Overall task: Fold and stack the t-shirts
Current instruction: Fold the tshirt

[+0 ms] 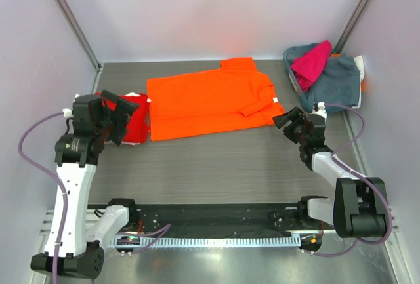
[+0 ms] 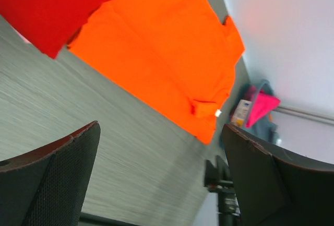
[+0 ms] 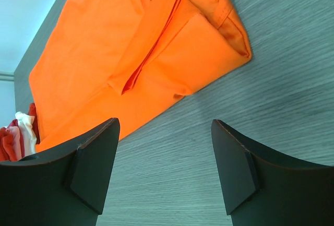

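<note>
far left, the left gripper (image 1: 123,119) hung high over the right side of the red t-shirt (image 1: 136,128), jaws spread as wide as they go and holding nothing, with only bare table showing between its dark fingers (image 2: 57,179) in the wrist view. the red t-shirt lay folded small at the left edge of the grey table (image 1: 216,166), its right side meeting the orange t-shirt (image 1: 210,100). that orange one lay spread flat across the middle back of the table, right sleeve tucked in. moving right, the right gripper (image 1: 287,123) sat low just off the orange shirt's near right corner, jaws well apart and empty. far right, in the back corner, the magenta t-shirt (image 1: 312,61) lay draped on a grey-blue cloth (image 1: 338,81)
</note>
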{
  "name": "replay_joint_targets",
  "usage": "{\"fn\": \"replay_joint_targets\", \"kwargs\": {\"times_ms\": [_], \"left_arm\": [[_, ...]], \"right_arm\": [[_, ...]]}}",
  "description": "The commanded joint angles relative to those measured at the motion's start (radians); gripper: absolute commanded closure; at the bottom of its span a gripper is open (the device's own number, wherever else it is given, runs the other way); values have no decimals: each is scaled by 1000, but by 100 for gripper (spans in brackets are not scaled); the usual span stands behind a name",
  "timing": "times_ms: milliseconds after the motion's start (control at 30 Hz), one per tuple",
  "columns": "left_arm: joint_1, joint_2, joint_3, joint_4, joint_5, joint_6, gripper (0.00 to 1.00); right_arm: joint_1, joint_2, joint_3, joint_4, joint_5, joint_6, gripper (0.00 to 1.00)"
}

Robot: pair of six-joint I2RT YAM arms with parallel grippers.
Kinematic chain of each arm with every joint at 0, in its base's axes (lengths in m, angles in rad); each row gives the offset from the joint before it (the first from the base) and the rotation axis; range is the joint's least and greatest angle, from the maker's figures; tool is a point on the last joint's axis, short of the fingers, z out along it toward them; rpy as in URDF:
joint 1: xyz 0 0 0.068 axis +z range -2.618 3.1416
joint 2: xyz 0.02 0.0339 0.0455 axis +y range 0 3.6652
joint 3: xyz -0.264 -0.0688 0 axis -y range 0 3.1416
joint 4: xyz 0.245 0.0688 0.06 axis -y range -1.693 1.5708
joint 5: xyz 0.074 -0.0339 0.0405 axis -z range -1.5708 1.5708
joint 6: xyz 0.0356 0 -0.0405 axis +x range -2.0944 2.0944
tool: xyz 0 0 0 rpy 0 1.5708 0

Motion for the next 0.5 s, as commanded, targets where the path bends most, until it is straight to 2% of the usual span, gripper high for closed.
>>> {"fn": "replay_joint_targets", "kwargs": {"times_ms": [0,67,200,333,467], "left_arm": [[0,-23,-156,24,-27,105,0],[0,-43,-229,80,75,165,0],[0,-54,-390,291,243,282,1],[0,-112,-588,447,211,221,3],[-2,-192,-682,539,153,158,6]], "right_arm": [[6,-30,-31,148,21,-26,23],[6,-16,-54,180,34,-34,24],[6,42,-59,191,49,-13,27],[35,49,-83,202,84,23,31],[35,29,-112,189,124,46,34]]}}
